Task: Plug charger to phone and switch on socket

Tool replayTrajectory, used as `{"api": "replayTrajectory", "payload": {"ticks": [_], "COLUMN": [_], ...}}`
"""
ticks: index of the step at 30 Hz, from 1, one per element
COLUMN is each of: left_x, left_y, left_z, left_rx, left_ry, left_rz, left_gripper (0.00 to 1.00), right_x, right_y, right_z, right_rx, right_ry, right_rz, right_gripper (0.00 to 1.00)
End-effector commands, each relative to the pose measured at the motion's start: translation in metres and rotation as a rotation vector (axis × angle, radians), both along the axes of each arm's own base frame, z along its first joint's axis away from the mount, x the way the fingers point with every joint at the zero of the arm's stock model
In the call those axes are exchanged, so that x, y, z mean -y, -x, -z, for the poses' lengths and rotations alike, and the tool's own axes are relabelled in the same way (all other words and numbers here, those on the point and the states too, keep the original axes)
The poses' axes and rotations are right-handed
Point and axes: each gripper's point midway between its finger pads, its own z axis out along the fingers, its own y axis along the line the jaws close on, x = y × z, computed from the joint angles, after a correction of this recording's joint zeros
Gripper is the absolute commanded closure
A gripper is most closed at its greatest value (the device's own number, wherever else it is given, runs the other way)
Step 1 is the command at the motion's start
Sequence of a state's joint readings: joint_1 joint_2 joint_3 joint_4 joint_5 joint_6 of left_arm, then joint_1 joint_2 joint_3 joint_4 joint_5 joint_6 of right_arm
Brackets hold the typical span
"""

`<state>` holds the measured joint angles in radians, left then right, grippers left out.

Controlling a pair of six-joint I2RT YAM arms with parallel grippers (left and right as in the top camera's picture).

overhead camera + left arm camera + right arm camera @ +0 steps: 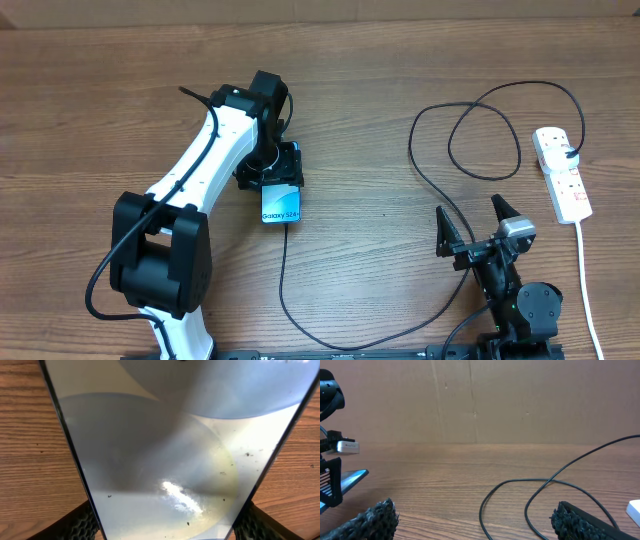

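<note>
The phone (281, 207) is held above the table with its "Galaxy" screen up; its upper part is hidden under my left gripper (270, 172), which is shut on it. In the left wrist view the phone (170, 460) fills the frame between the two fingers. The black charger cable (283, 275) runs from the phone's lower edge, loops across the table and reaches the white socket (561, 172) at the right, where a black plug sits. My right gripper (473, 228) is open and empty, with the cable (520, 495) lying between and beyond its fingers.
The socket's white cord (587, 290) runs down to the front right edge. The left arm's white body (185, 180) stretches across the left half of the table. A cardboard wall (480, 400) stands behind the table.
</note>
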<state>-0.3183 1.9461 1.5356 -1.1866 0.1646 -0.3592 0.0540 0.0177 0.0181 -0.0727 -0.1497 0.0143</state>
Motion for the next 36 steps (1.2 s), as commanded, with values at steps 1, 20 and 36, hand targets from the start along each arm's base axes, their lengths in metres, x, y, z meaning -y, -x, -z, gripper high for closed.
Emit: {"api": "replayTrajectory", "payload": {"ticks": [1, 20, 36], "left_x": [0.001, 0.004, 0.041], "left_y": [0.001, 0.001, -0.003], "left_z": [-0.008, -0.010, -0.024], "left_rx": [0.012, 0.014, 0.026], "left_ry": [0.025, 0.042, 0.281], "left_rz": [0.018, 0.017, 0.065], "left_gripper": [0.34, 0.34, 0.36], "right_x": [0.001, 0.000, 0.000], "right_y": [-0.001, -0.001, -0.001], "right_z": [0.004, 0.004, 0.004], "right_rx": [-0.005, -0.005, -0.005], "right_ry": [0.005, 0.005, 0.005], "right_rz": [0.004, 0.004, 0.004], "right_gripper": [0.00, 0.00, 0.00]}}
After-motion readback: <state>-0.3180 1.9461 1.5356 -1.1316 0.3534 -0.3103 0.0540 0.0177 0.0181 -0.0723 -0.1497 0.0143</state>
